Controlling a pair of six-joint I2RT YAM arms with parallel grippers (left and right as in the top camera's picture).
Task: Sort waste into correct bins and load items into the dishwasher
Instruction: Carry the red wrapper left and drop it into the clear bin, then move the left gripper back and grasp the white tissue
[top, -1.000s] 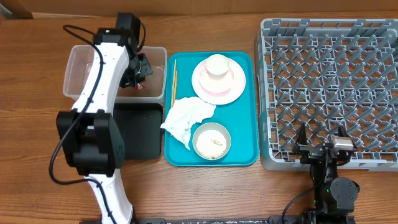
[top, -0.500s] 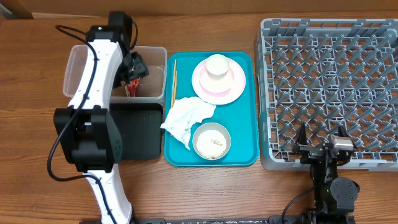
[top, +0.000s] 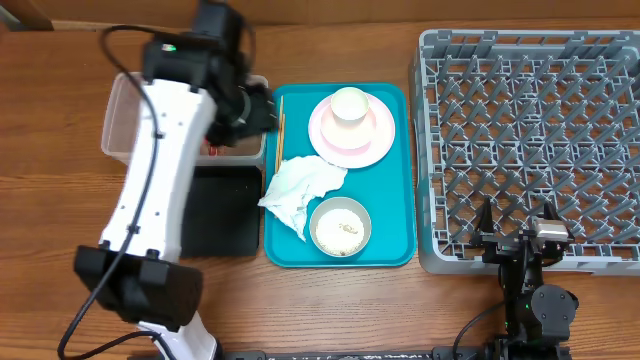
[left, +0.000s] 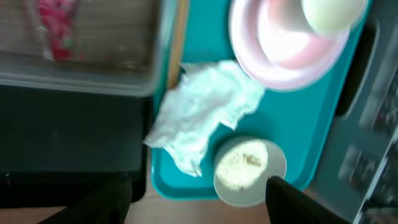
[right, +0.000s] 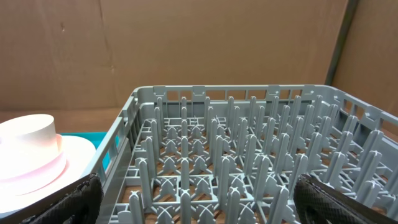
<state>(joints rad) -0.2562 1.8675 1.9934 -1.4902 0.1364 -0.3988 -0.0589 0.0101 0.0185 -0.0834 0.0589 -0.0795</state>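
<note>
The red snack wrapper (left: 56, 28) lies inside the clear tub (top: 125, 105), with the black tray (top: 222, 212) just in front of it. My left gripper (top: 258, 112) hangs open and empty over the tub's right edge, its fingers (left: 106, 202) spread wide above the teal tray. On that tray are the crumpled tissue (top: 300, 190), a bowl holding rice (top: 340, 227), the pink plate (top: 350, 135) with a white cup (top: 350, 105) on it, and the chopsticks (top: 281, 125). My right gripper (top: 515, 222) is open at the grey dish rack's (top: 530, 120) front edge.
The teal tray (top: 400, 250) lies between the bins and the rack. The left arm's white links cross over the clear tub and the black tray. The rack's upright pegs (right: 217, 155) fill the right wrist view. Bare wooden table runs along the front.
My left gripper opened and let the red wrapper go into the clear tub, then swung right toward the teal tray. The right arm has not moved.
</note>
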